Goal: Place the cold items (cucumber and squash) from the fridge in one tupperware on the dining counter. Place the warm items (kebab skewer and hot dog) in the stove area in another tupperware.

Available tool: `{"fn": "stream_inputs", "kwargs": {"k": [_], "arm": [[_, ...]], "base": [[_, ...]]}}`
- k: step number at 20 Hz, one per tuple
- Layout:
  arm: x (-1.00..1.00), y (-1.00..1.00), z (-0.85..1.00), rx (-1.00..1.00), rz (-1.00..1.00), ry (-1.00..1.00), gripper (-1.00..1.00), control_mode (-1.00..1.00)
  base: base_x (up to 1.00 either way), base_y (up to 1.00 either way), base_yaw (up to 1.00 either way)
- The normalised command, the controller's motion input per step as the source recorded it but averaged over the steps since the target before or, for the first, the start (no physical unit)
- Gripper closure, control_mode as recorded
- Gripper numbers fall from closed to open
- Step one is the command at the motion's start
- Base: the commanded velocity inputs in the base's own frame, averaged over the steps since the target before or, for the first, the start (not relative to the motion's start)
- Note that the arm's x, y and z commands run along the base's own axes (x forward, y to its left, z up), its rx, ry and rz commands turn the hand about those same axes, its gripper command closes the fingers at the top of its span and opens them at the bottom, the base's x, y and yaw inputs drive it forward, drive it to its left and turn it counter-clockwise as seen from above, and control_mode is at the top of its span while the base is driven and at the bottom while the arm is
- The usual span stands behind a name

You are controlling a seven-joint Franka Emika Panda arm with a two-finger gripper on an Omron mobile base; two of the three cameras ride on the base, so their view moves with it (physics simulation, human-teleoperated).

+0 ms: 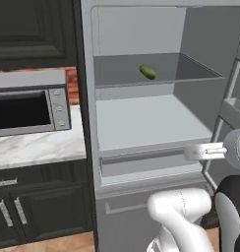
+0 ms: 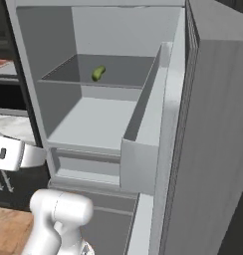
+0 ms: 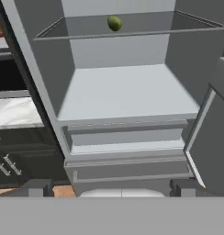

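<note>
A small green cucumber (image 1: 147, 72) (image 2: 98, 73) (image 3: 114, 22) lies on the upper shelf of the open fridge (image 1: 141, 123), toward the front. My gripper (image 3: 111, 188) is open, its two dark fingertips (image 3: 38, 187) spread wide with nothing between them. It hangs in front of the fridge at about the height of the lower drawers, well below and short of the cucumber. The white hand (image 1: 205, 151) shows at the right of the left base view. The squash, kebab skewer, hot dog and tupperware are out of view.
The fridge door (image 2: 213, 124) stands open at the right, with its bin (image 2: 143, 144) jutting inward. The fridge's middle shelf (image 3: 125, 92) is bare. Left of the fridge, a microwave (image 1: 28, 106) sits on a marble counter (image 1: 38, 147) over dark cabinets (image 1: 38, 206).
</note>
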Motion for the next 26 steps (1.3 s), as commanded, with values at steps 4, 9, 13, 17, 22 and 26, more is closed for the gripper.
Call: {"fn": "stream_inputs", "kwargs": {"k": [4, 9, 13, 17, 22, 26], "arm": [[0.00, 0.00, 0.00, 0.00, 0.00, 0.00, -1.00, 1.00], [0.00, 0.00, 0.00, 0.00, 0.00, 0.00, -1.00, 1.00], [0.00, 0.00, 0.00, 0.00, 0.00, 0.00, -1.00, 1.00], [0.13, -0.20, 0.47, 0.02, 0.00, -0.14, -1.00, -1.00], [0.35, -0.20, 0.97, 0.00, 0.00, -0.17, -1.00, -1.00], [0.59, -0.02, 0.82, 0.00, 0.00, -0.01, -1.00, -1.00]], "base": [[0.61, 0.00, 0.00], [0.47, -0.05, 0.00], [0.49, -0.16, 0.00], [0.08, -0.05, 0.00], [0.00, 0.00, 0.00], [0.00, 0.00, 0.00]]}}
